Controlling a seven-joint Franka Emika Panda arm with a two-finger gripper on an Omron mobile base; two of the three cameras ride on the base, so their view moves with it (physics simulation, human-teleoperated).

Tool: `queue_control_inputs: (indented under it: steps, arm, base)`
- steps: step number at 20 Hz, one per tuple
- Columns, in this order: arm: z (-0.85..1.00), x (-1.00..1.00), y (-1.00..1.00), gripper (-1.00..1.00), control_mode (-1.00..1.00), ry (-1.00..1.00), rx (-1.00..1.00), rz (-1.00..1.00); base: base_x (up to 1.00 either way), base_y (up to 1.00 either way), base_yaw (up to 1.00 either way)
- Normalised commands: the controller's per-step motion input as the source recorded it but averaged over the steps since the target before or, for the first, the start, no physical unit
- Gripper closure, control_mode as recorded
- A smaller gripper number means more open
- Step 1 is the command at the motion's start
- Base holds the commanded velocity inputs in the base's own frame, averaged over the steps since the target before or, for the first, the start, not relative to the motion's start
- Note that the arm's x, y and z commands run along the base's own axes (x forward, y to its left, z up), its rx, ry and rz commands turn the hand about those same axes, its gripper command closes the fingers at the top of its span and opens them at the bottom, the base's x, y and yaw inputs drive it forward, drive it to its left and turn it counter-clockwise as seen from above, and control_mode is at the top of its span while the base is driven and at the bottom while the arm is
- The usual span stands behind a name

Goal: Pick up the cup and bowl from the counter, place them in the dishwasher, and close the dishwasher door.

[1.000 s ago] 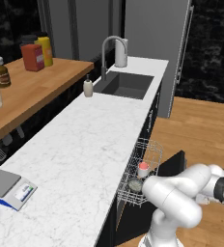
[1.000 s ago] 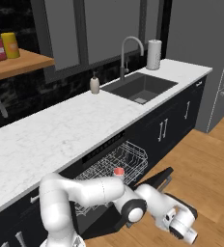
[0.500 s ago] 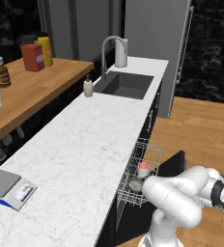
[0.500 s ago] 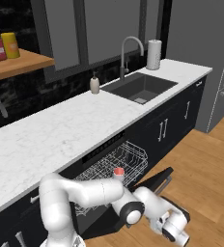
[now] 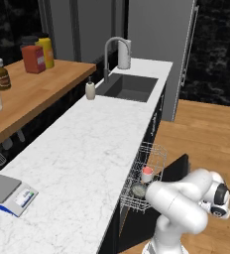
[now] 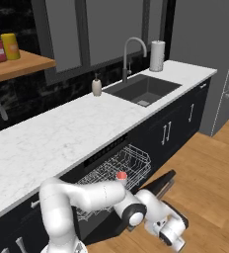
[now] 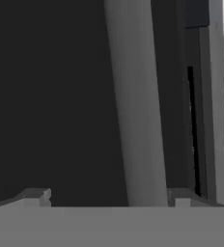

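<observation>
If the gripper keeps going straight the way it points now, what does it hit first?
Most likely the dishwasher door: in the hand view a dark flat panel with a grey bar across it fills the space between the open fingertips of the gripper. Depth is unclear, but it looks close.

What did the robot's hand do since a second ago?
The end effector swung a little lower and in toward the open dishwasher door. It stays open and holds nothing. The cup and bowl sit unmoved in the rack.
</observation>
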Motion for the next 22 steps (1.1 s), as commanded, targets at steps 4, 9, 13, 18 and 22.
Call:
queue_control_inputs:
  steps: [4,9,13,18,22]
  arm:
    - [0.46,0.58,0.93,-1.00,-1.00,-0.04,0.14,0.00]
    - [0.54,0.68,1.00,-1.00,-1.00,-0.07,0.07,0.00]
    - [0.58,0.65,1.00,-1.00,-1.00,-0.07,0.01,0.00]
    - [0.60,0.73,1.00,-1.00,-1.00,-0.01,0.00,0.00]
    - [0.45,0.86,1.00,-1.00,-1.00,0.00,0.00,0.00]
  base:
    - [0.00,0.00,0.00]
    - [0.00,0.00,0.00]
    - [0.00,0.00,0.00]
    - [0.00,0.00,0.00]
    - [0.00,0.00,0.00]
